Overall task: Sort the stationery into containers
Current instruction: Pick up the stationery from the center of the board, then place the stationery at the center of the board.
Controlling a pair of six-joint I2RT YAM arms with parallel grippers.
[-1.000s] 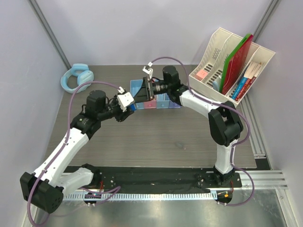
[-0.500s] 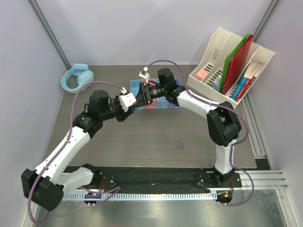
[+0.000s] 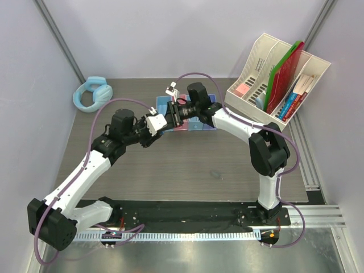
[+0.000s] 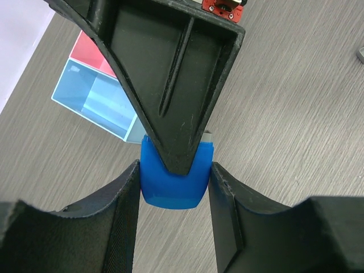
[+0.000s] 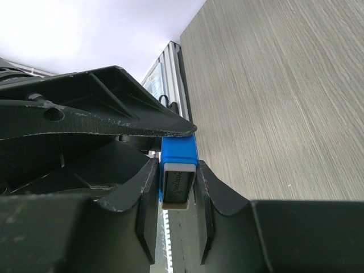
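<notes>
Overhead, left gripper (image 3: 157, 121) and right gripper (image 3: 174, 110) meeting tip to tip above table (image 3: 187, 165), just in front of bins (image 3: 196, 122). Block too small to make out here.

Left wrist: left gripper grasping block (image 4: 172, 181), fingers (image 4: 122, 222) pressing on both sides. Block hanging over table by corner of blue bin (image 4: 94, 105). Right gripper's finger lying across block top.

Right wrist: right gripper clenching on same block, fingers (image 5: 147, 193) touching both faces. Left gripper's finger crossing above.
</notes>
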